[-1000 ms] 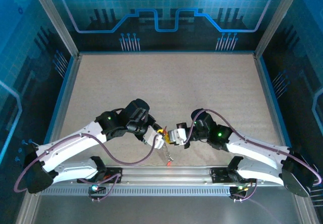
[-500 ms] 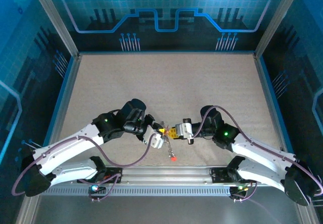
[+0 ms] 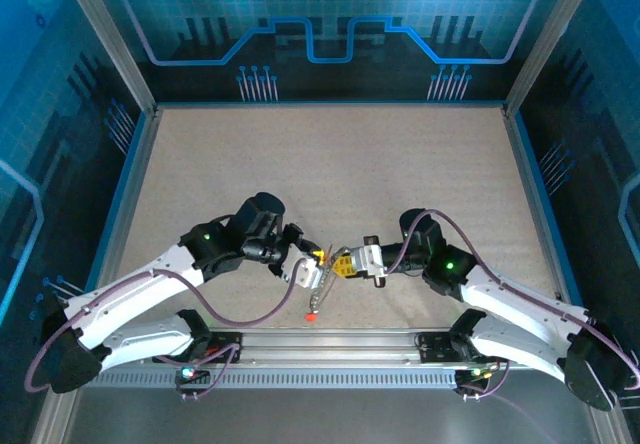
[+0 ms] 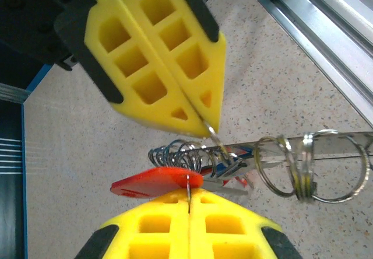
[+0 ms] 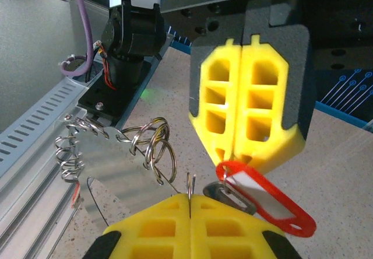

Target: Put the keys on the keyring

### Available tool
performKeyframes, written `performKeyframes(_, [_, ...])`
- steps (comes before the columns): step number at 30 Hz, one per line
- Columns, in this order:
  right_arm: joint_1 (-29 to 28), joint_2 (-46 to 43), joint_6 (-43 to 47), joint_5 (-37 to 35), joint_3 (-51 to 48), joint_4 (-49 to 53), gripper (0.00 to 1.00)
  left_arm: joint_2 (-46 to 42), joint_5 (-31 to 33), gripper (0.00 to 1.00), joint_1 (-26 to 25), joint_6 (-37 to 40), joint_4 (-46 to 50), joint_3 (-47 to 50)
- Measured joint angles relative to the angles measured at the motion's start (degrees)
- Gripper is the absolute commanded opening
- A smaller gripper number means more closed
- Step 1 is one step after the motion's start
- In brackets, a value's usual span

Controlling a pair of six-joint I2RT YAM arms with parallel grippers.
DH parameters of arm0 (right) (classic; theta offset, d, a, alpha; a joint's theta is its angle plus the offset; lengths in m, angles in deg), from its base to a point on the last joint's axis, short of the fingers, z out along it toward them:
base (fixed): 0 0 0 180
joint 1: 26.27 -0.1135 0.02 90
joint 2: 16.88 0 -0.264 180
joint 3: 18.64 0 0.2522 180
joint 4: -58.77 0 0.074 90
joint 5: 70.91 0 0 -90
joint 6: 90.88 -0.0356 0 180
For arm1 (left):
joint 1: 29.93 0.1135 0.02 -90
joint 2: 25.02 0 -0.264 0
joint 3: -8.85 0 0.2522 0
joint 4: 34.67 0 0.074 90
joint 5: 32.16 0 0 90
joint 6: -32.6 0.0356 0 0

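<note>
Here the left gripper (image 4: pixel 189 193) pinches the key with the red tag and the right gripper (image 5: pixel 190 196) pinches the ring (image 3: pixel 322 289) near the front rail (image 3: pixel 330 342). Keys (image 4: pixel 156 182) dangle from it, and the table (image 3: pixel 330 174) behind gives wide room.

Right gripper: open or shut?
Shut. The right gripper's yellow fingers meet with no gap in the right wrist view, pinching a thin wire at the tips.

Speckled beige tabletop (image 3: pixel 330 164), blue-edged. Aluminium rail (image 3: pixel 330 344) along near edge, arm bases bolted on.
</note>
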Motion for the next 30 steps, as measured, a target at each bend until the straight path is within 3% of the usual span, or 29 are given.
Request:
performKeyframes(8, [0.0,-0.1,0.5,0.0,0.0,0.2,0.00,0.0,-0.7,0.00,0.8,-1.8,-2.4,1.0])
performKeyframes(30, [0.0,-0.1,1.3,0.0,0.0,0.5,0.00,-2.1,-6.8,0.00,1.0,2.1,-2.4,3.1])
